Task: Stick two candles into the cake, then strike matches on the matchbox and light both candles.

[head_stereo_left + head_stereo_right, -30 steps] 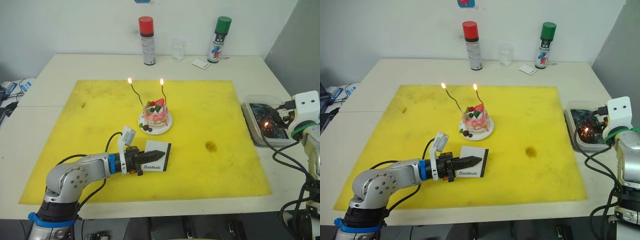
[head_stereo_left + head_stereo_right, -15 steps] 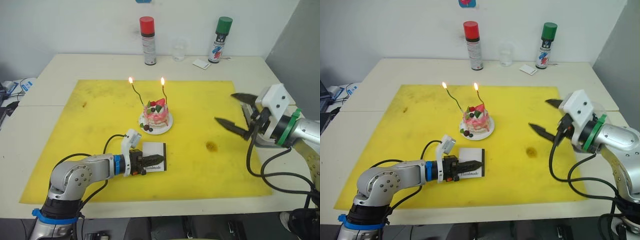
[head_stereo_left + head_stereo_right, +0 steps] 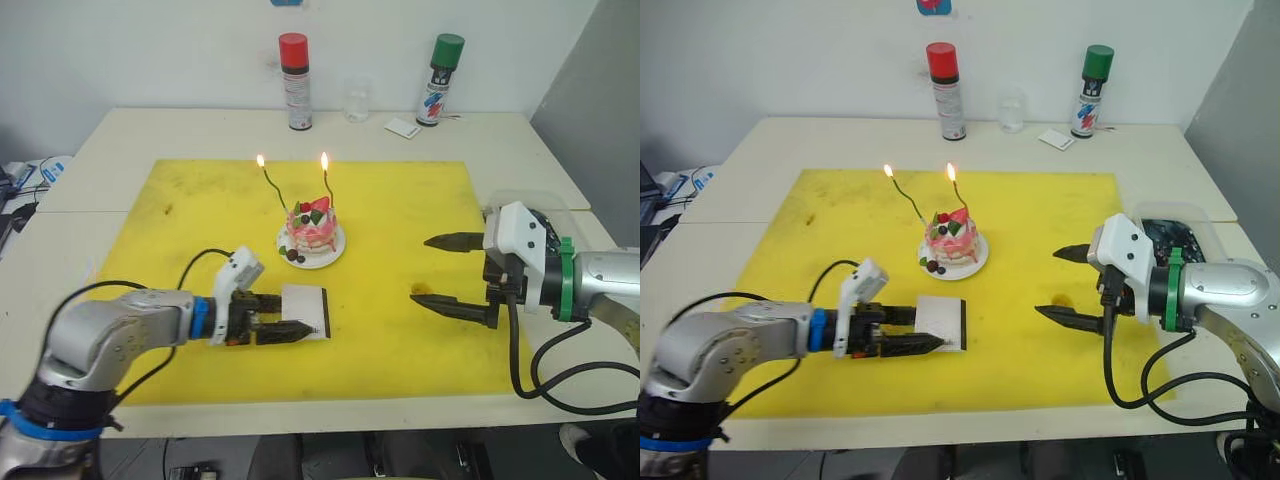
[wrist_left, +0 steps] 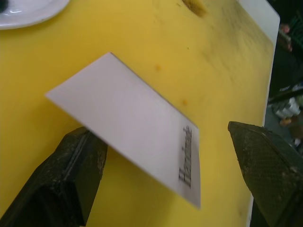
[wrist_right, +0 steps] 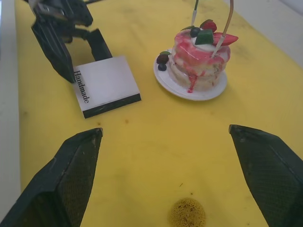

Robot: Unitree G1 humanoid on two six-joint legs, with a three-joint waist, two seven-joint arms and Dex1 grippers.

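two lit candles (image 3: 268,183) stand in the cake (image 3: 311,229) on its plate (image 3: 334,247) mid-mat, the matchbox (image 3: 304,309) lies flat at its 6 o'clock before the left gripper (image 3: 281,318), jaws apart, while the right gripper (image 3: 438,271), jaws wide apart, hovers at 4 o'clock.

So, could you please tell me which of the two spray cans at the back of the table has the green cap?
The green-capped spray can stands on the robot's right, beside the small white card. The other spray can, to its left, has a red cap.
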